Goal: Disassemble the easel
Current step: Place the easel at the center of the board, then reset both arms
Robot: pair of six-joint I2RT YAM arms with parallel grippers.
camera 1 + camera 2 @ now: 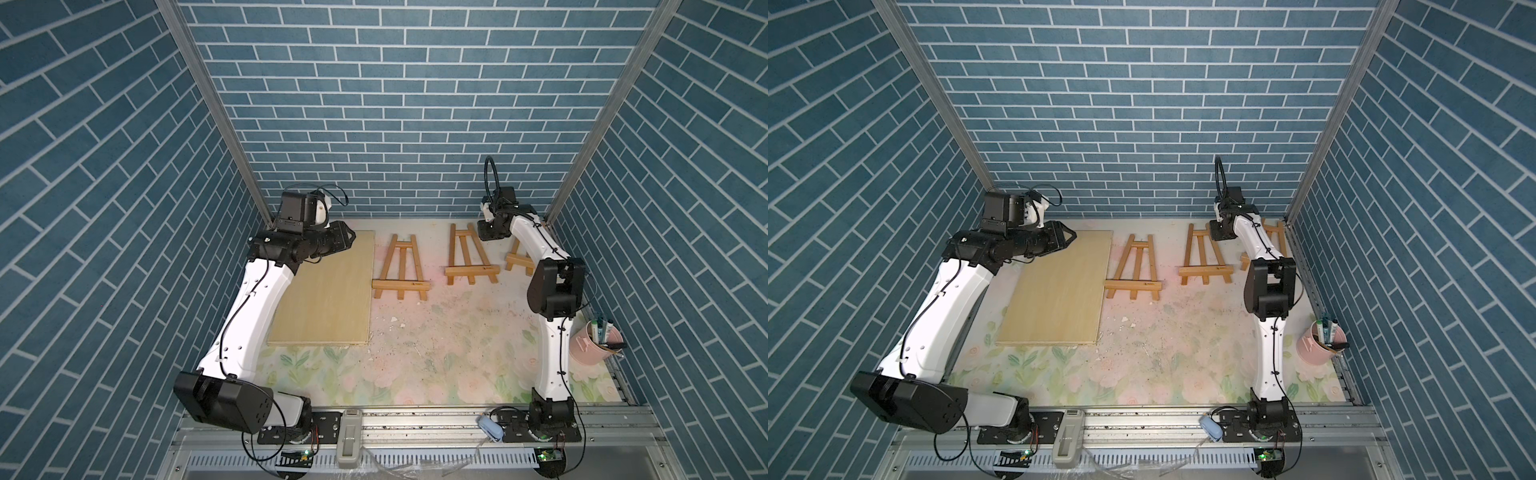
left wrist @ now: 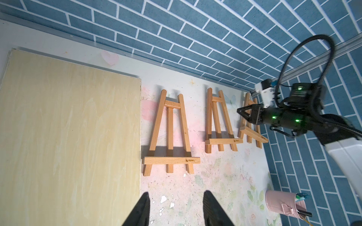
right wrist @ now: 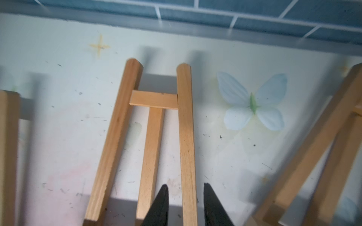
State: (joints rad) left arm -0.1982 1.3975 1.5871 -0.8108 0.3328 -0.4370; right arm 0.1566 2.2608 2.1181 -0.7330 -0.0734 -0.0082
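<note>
— Where are the easels found?

— Three are laid flat on the counter (image 1: 436,332) by the back wall. The left easel (image 1: 401,284) is set just beside the plywood board (image 1: 328,291). Then the middle easel (image 1: 471,272) is seen, and the right easel (image 1: 519,264), partly hidden by the right arm.

— How is the right claw (image 3: 185,185) seen?

— Its fingers (image 3: 162,205) are spread astride the middle easel's right leg (image 3: 187,137). A gap is seen on each side, so nothing is pinched.

— And the left claw (image 2: 176,195)?

— It is held above the board's far end, spread and empty. A pink cup (image 1: 590,345) of markers is set by the right wall.
</note>
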